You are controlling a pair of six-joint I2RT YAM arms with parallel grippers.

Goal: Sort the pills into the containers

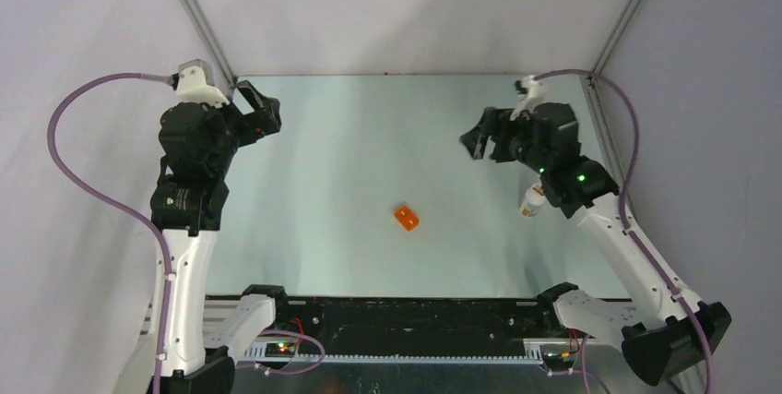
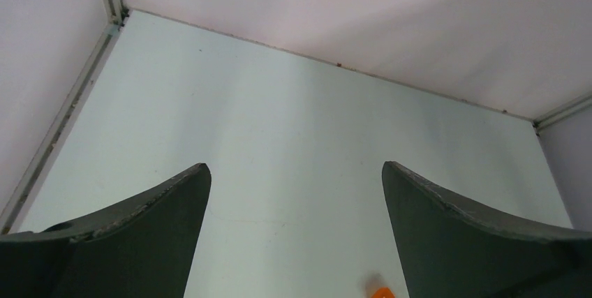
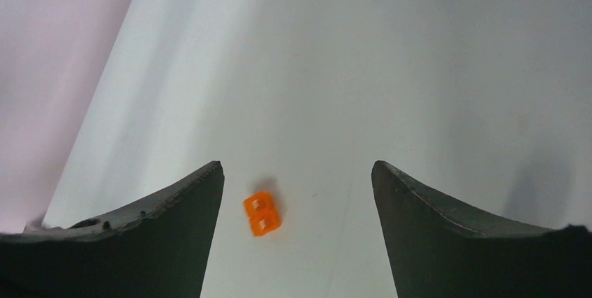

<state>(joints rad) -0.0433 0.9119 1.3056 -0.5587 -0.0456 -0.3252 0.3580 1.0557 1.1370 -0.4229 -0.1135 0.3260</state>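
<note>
Hands on both arms are empty with their jaws spread. The left hand (image 1: 261, 106) gapes fully and the right hand (image 1: 475, 143) a little less, and neither touches anything.

Nearest the arm bases, the orange cup (image 1: 407, 217) sits alone on the pale counter (image 1: 350, 154). It lies roughly midway between the two arms and closer to the near edge than either hand. In the right wrist view it shows as a boxy translucent piece that seems to have two small recesses. It appears there between that hand's fingers but well apart from them, which suggests the right hand is pointed at it for an approach rather than placed for a grasp.

A little farther back and to the right, the white pill bottle (image 1: 532, 200) sits tucked against the right forearm, which partly hides it. Whether it is upright or tipped cannot be told.

Farther still, both hands hover above the counter, turned inward toward the centre, probably to keep the working area in sight. No loose pills can be made out anywhere, so the sorting looks not yet begun. Beyond, the bare back wall (image 1: 396, 6) closes the scene.
</note>
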